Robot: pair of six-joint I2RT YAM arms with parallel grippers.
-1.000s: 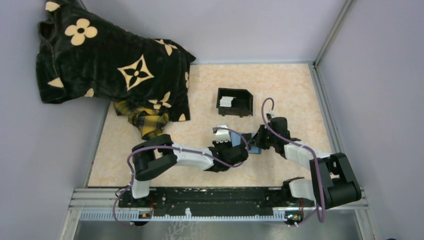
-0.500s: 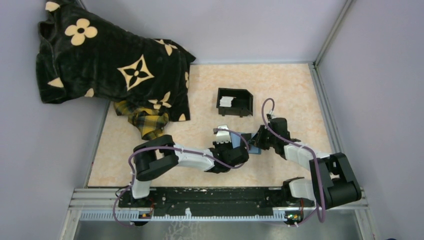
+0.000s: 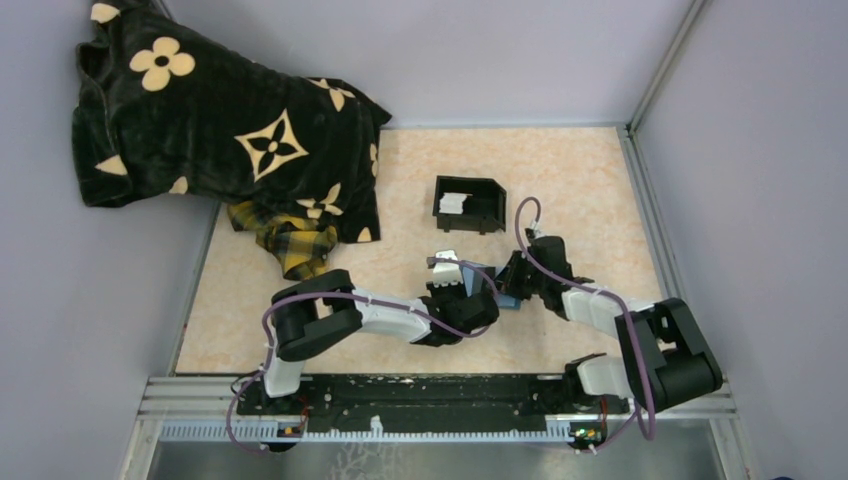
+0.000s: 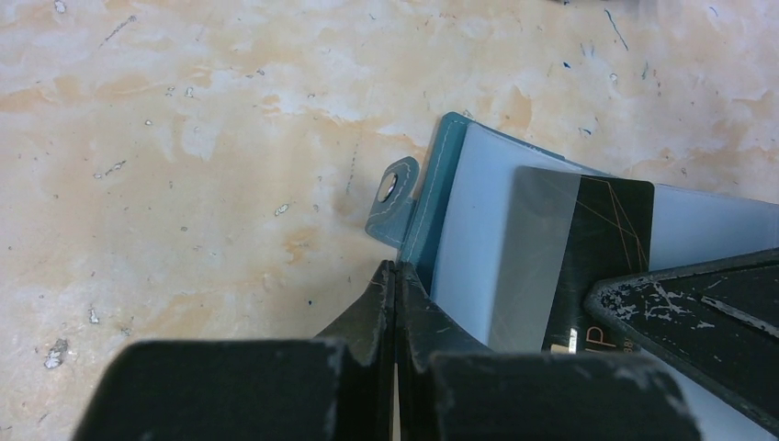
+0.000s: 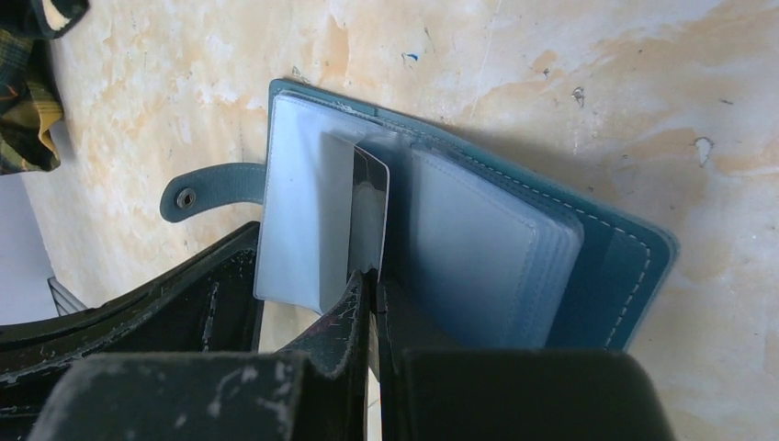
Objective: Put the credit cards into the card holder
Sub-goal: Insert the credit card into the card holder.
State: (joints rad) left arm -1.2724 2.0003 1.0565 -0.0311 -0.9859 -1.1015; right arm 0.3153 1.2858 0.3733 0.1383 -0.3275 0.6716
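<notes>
Left gripper (image 4: 395, 272) pinched tight, tips at the tab-side edge of the card holder (image 4: 424, 211); credit card (image 5: 369, 197) half inside a clear sleeve (image 5: 303, 220) — right gripper (image 5: 372, 281) clamped on its free end; push crooked and the card jams, or the holder skids.

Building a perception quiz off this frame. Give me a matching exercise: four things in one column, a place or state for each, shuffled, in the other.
Things:
1. card holder
2. dark card
3. black box
4. plaid cloth

Places or states:
A. pokes out from under the floral blanket
B. partway into a clear sleeve
C. lying open
D. holds white cards

Pairs: 1-C, 2-B, 3-D, 4-A
</notes>
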